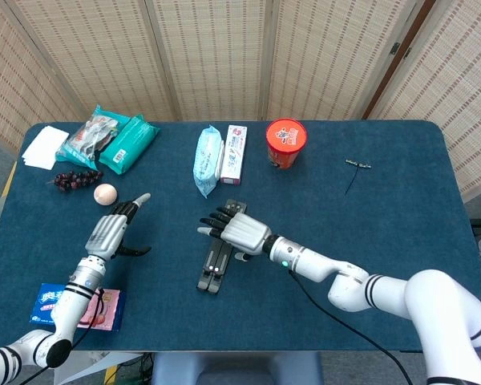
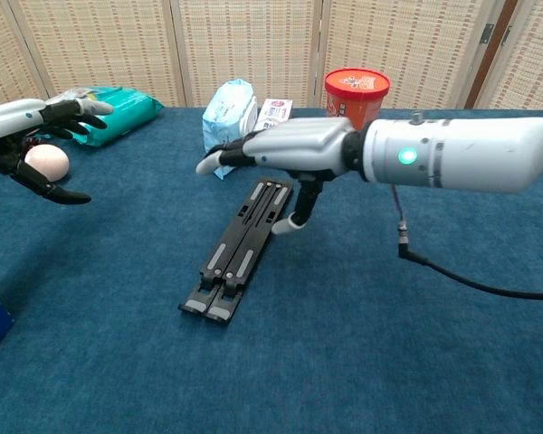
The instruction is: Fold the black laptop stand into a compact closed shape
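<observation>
- white paper sheet [image 1: 44,147] at the table's far left edge; beside it a clear snack bag [image 1: 90,135] lying against a teal packet [image 1: 128,144].
- dark grape bunch [image 1: 74,179] and a pale egg [image 1: 105,192] sit just in front of those packs.
- blue-and-pink box lies at the near left edge.
- left hand [image 1: 111,233] hovers over the blue table [image 1: 401,192], fingers spread, thumb apart, holding nothing.
- black laptop stand [image 2: 241,246] lies flat mid-table, its two bars pressed together side by side, running slantwise from near-left to far-right.
- right hand [image 2: 285,149] is above the stand's far end, fingers extended and apart, gripping nothing; the thumb [image 2: 294,220] points down beside the stand, and contact cannot be confirmed from either view.
- light blue wipes pack [image 1: 207,160] and a white toothpaste box [image 1: 233,152] lie touching behind the stand.
- red instant noodle cup [image 1: 285,143] stands upright to their right.
- a small thin metal item [image 1: 356,167] lies far right; too small to identify.
</observation>
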Action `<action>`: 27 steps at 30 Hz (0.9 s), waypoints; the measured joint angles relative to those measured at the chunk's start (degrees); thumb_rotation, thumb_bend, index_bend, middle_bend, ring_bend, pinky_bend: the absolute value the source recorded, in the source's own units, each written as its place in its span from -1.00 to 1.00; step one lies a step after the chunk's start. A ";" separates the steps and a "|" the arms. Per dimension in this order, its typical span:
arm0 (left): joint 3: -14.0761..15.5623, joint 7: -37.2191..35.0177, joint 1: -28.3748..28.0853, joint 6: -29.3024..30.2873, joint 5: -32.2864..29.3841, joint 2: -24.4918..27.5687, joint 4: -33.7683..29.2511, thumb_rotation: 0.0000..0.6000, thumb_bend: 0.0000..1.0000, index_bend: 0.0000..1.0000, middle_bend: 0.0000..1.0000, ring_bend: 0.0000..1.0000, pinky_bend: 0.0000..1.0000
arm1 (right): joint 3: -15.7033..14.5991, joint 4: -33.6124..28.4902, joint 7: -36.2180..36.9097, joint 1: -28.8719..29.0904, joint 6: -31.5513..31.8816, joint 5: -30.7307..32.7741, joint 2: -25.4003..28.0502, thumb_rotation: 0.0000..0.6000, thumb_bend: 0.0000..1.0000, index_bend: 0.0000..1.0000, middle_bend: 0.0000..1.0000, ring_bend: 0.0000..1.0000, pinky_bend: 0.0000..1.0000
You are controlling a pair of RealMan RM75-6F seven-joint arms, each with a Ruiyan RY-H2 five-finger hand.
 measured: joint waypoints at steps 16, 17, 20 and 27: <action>2.99 18.23 8.50 16.67 1.47 5.01 -6.35 1.00 -0.72 -0.87 -0.71 -0.76 -0.78 | 0.43 -26.95 -19.17 -30.03 30.08 15.78 20.77 1.00 -0.69 -1.00 -1.00 -1.00 -1.00; 3.20 18.89 9.35 17.64 1.49 5.56 -7.13 1.00 -0.72 -0.87 -0.71 -0.76 -0.78 | -0.15 -27.34 -19.05 -31.96 31.68 15.76 21.88 1.00 -0.69 -1.00 -1.00 -1.00 -1.00; 3.96 20.02 11.93 20.54 1.68 7.33 -9.40 1.00 -0.72 -0.87 -0.70 -0.76 -0.78 | -1.67 -28.01 -18.20 -36.52 35.04 15.47 24.38 1.00 -0.69 -1.00 -1.00 -1.00 -1.00; 6.17 22.89 17.17 26.36 2.98 10.24 -13.84 1.00 -0.72 -0.87 -0.71 -0.76 -0.78 | -3.82 -29.51 -15.88 -45.22 40.01 15.84 27.94 1.00 -0.69 -1.00 -1.00 -1.00 -1.00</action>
